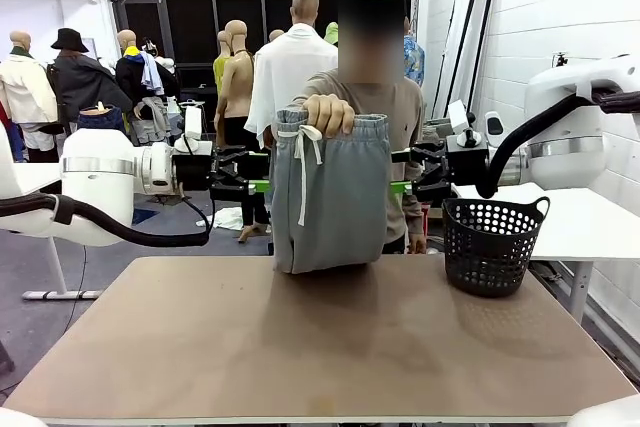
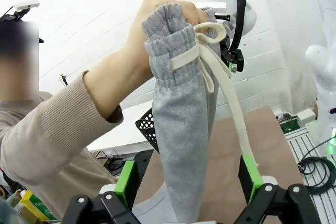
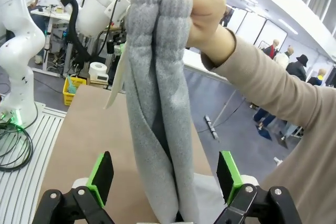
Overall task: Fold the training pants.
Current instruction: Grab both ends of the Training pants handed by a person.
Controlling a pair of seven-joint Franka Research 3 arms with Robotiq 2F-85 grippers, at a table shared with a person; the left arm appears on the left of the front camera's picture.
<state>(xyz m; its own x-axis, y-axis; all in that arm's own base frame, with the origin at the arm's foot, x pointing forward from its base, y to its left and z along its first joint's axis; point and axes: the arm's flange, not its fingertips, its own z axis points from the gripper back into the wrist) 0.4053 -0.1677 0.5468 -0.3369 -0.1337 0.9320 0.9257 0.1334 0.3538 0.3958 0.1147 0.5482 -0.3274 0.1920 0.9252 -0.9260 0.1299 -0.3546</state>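
Green pads (image 2: 126, 178) of the left gripper (image 2: 188, 179) stand wide apart and grip nothing. The training pants (image 2: 184, 145) hang between them. The right gripper (image 3: 164, 176) is likewise fully open and empty, straddling the same cloth.

The pants hang bunched from a person's hand (image 1: 328, 112) at the waistband, over the table (image 1: 300, 347) at its 12 o'clock edge. Whether the lower end touches it cannot be told. The grippers sit at 9 and 3 o'clock of the garment.

Risks, as judged:
- The white drawstring (image 2: 231, 103) trails down to one left pad, so closing could pinch cord instead of cloth.
- A pinch on the outer layers only would let the inner ones slip out.
- Release by the hand before both grips close would drop the pants in a heap.
- The black basket (image 1: 495, 205), at 4 o'clock, could snag a swinging leg.
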